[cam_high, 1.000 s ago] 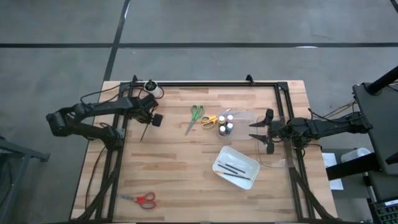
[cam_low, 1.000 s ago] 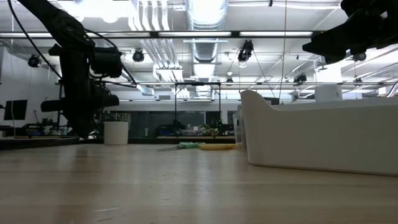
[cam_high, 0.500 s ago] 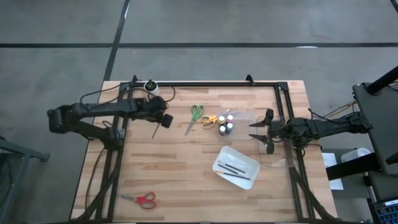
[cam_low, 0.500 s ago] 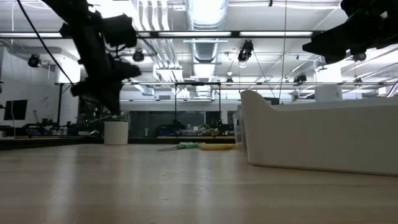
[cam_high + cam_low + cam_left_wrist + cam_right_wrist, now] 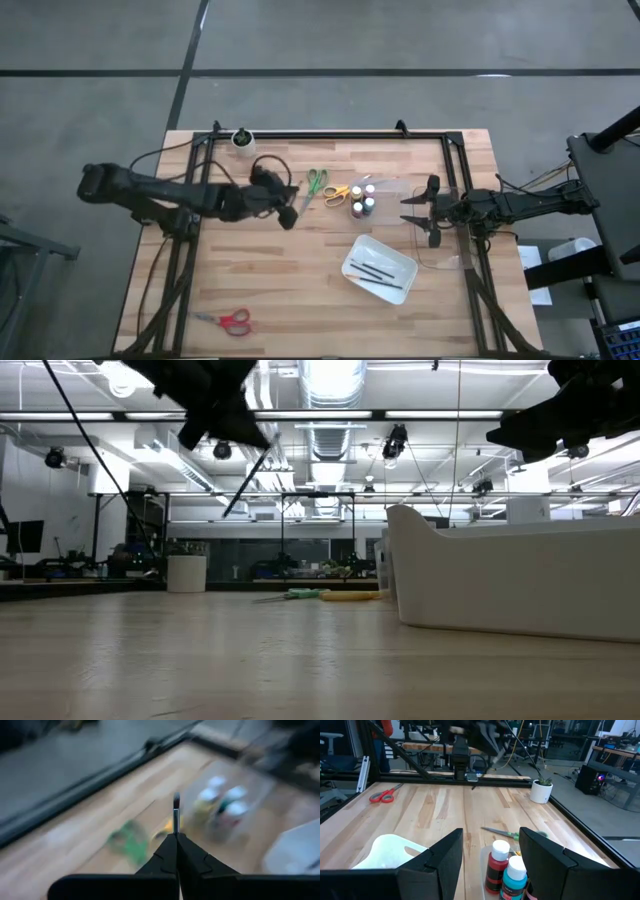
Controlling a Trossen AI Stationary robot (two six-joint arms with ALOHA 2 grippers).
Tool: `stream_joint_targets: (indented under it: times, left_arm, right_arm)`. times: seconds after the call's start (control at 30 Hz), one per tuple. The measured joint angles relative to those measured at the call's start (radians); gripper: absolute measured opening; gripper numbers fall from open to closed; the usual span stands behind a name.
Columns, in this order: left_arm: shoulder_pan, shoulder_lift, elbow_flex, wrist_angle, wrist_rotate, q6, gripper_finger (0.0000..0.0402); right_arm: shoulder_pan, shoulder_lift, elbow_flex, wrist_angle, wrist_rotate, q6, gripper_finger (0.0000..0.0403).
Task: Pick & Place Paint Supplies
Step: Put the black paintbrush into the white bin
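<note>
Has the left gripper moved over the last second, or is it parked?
Yes. In the high view the left gripper, shut on a brush, has travelled from near the white cup toward the green scissors.

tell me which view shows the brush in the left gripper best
Left wrist view: the brush stands straight out of the shut left gripper. Low view shows it as a dark slanted line; high view hides most of it; right wrist view blurs it.

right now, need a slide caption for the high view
Left gripper carries a brush toward the white tray; right gripper waits open.
</note>
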Motion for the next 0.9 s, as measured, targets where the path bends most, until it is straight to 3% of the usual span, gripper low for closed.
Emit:
stream_joint_targets:
  times: [0.2, 0.5, 0.9]
  left_arm:
    - [-0.064, 0.028, 0.003, 0.221, 0.043, 0.164, 0.0003]
    - [-0.084, 0.173, 0.039, 0.507, 0.201, 0.344, 0.0003]
    - [-0.084, 0.491, 0.448, 0.303, 0.457, 0.485, 0.0003]
  right_arm:
    - [0.0, 0.0, 0.0, 0.0, 0.0, 0.0, 0.0191]
    - [0.0, 0.0, 0.0, 0.0, 0.0, 0.0, 0.0191]
    - [0.0, 0.0, 0.0, 0.0, 0.0, 0.0, 0.0191]
